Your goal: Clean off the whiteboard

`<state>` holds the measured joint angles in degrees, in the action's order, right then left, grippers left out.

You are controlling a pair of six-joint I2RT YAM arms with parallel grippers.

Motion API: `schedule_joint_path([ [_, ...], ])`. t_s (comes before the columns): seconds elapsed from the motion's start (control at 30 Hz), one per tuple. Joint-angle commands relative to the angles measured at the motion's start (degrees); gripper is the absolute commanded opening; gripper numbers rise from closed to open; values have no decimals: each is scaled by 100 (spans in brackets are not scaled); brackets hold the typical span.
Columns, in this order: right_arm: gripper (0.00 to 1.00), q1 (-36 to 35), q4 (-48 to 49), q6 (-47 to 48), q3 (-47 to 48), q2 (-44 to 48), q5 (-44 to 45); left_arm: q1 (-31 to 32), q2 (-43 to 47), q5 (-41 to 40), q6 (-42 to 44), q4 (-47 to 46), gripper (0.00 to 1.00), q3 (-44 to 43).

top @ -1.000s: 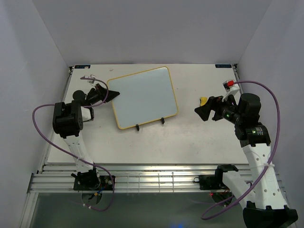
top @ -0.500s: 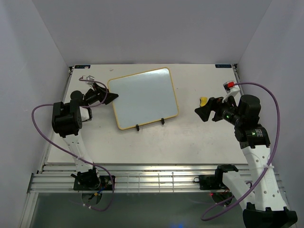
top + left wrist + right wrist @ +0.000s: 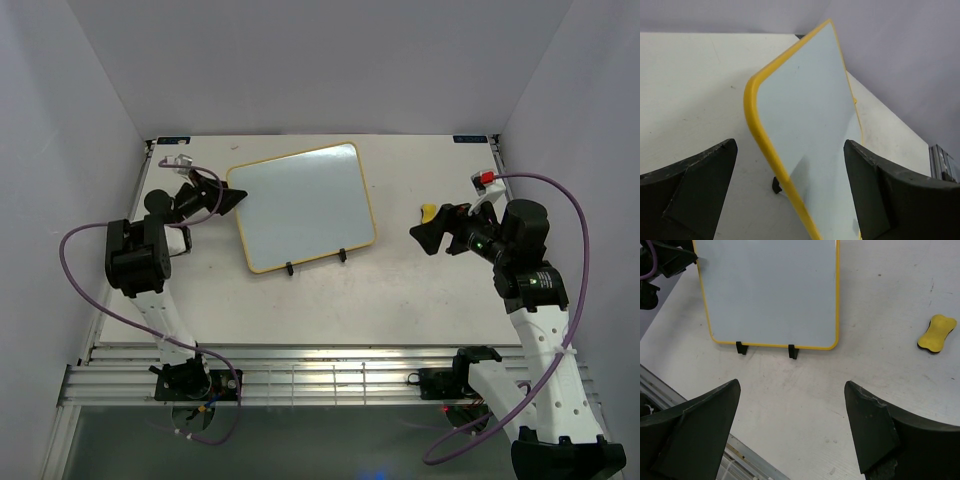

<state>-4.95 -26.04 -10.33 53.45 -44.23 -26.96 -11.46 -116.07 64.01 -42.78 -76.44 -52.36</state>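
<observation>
Left gripper spread wide at whiteboard left edge, upper left; right gripper released too, centre right, near eraser.

The whiteboard looks smooth and glossy, the table matt, scuffed.

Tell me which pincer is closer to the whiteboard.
The left pincer: it sits open right at the whiteboard's upper-left corner, while the right pincer hangs apart beyond the board's right side, beside the yellow eraser.
</observation>
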Motion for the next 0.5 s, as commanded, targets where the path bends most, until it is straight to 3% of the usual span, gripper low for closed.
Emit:
schedule_joint_path([
  [0.0,90,-6,337,-110,-19,2,6,-31,647,-660,-274,-1874,98,278],
  [0.2,90,-15,179,-101,86,142,814,-31,1375,-1758,-442,-1551,98,884],
  [0.3,90,-6,-6,-22,201,72,1043,30,2455,-2417,336,142,98,1105],
  [0.33,90,-15,-23,-31,218,55,1079,65,2762,-2585,628,1278,98,1105],
  [0.4,90,-15,-32,-48,227,37,1123,179,3571,-3180,1129,2410,98,948],
  [0.47,90,-23,-41,-66,253,20,1201,197,3994,-3463,1220,3768,98,807],
])
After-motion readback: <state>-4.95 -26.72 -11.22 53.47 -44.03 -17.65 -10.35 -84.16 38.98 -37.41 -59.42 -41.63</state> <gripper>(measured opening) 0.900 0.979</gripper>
